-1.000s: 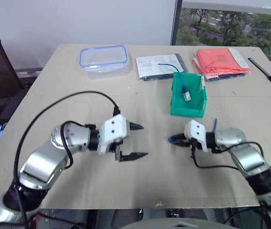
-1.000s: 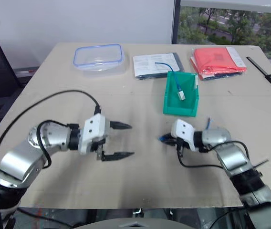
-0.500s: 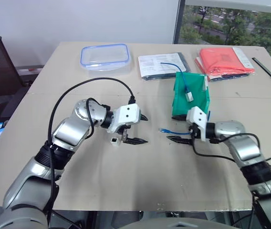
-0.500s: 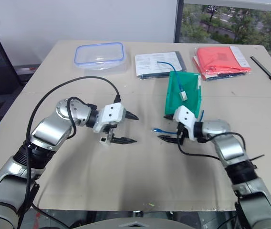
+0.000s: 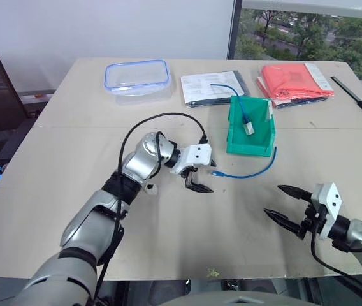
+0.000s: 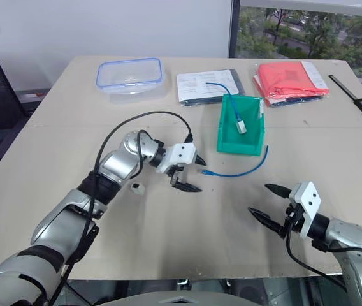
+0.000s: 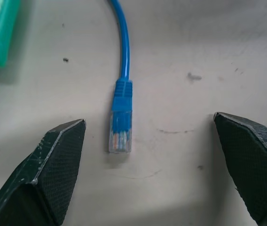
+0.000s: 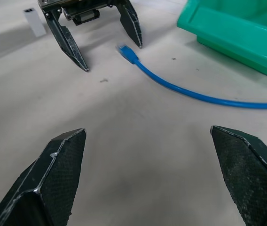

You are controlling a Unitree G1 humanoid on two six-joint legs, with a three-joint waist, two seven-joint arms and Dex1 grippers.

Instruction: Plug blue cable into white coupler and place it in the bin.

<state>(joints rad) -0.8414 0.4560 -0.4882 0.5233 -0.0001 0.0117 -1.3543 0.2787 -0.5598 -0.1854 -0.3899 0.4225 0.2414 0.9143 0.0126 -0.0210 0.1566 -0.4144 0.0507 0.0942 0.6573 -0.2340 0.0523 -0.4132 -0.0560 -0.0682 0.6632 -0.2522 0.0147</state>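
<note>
Inside green bin (image 5: pixel 260 141), second blue cable (image 5: pixel 239 105)

The blue cable (image 5: pixel 248 172) lies on the table (image 5: pixel 72 153) before the bin (image 5: pixel 251 137), the white coupler (image 6: pixel 137 187) to its left

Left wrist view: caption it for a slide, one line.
Open left gripper poised over the clear plug of the blue cable lying on the table.

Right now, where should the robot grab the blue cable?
Probably at the blue boot just behind the clear plug of the blue cable. That end lies flat on the table, between the open fingers of the left gripper, so closing from above looks easiest.
</note>
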